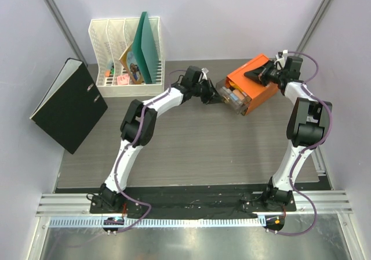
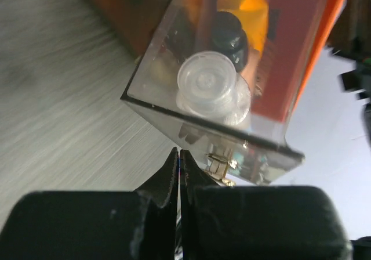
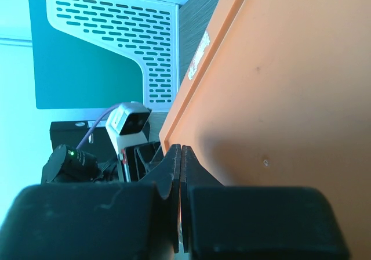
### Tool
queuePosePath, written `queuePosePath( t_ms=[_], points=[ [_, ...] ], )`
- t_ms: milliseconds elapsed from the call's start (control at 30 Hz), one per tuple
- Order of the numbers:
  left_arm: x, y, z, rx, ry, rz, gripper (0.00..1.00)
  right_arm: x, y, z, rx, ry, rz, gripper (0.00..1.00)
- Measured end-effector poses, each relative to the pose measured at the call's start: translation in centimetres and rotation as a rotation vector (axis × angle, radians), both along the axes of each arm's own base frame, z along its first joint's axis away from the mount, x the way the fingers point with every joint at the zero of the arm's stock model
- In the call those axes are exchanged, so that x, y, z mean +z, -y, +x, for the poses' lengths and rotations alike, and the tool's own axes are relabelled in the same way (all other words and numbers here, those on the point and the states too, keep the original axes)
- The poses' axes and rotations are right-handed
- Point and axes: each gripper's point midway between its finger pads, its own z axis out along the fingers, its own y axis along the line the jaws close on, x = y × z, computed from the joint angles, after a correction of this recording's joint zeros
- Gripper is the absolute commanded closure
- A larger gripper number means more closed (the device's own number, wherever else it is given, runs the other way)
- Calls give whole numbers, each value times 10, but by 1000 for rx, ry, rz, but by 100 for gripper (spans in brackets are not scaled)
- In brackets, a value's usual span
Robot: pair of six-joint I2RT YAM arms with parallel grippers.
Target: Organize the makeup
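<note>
Light, hard and probably slippery, the clear bottle (image 2: pixel 206 86) and black-capped bottle (image 2: pixel 229 36) sit packed in the clear drawer (image 2: pixel 165 112) of the orange box (image 1: pixel 253 79), best pinched by their caps; left pincer (image 2: pixel 178 158) and right pincer (image 3: pixel 179 155) are both closed tight, seemingly empty.

Bright, even light; wrist close-ups blurred.

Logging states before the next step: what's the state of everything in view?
Clear drawer: partway out of orange box, makeup inside.
Left gripper: shut, at drawer front.
Right gripper: shut, over box top.
Black binder: closed, leaning.
Green folder: upright in white rack.
</note>
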Motion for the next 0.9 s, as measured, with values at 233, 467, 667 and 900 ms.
queuePosePath(
  t_ms=[233, 467, 667, 900],
  points=[
    [2, 46, 30, 49, -31, -202, 100, 0, 0, 0, 0, 3, -1, 99],
    [0, 73, 35, 44, -61, -280, 100, 0, 0, 0, 0, 1, -1, 99],
    [-3, 50, 22, 55, -73, -249, 99, 1, 0, 0, 1, 8, -6, 99],
    [69, 0, 18, 51, 113, -225, 73, 10, 7, -8, -35, 60, -71, 99]
  ],
)
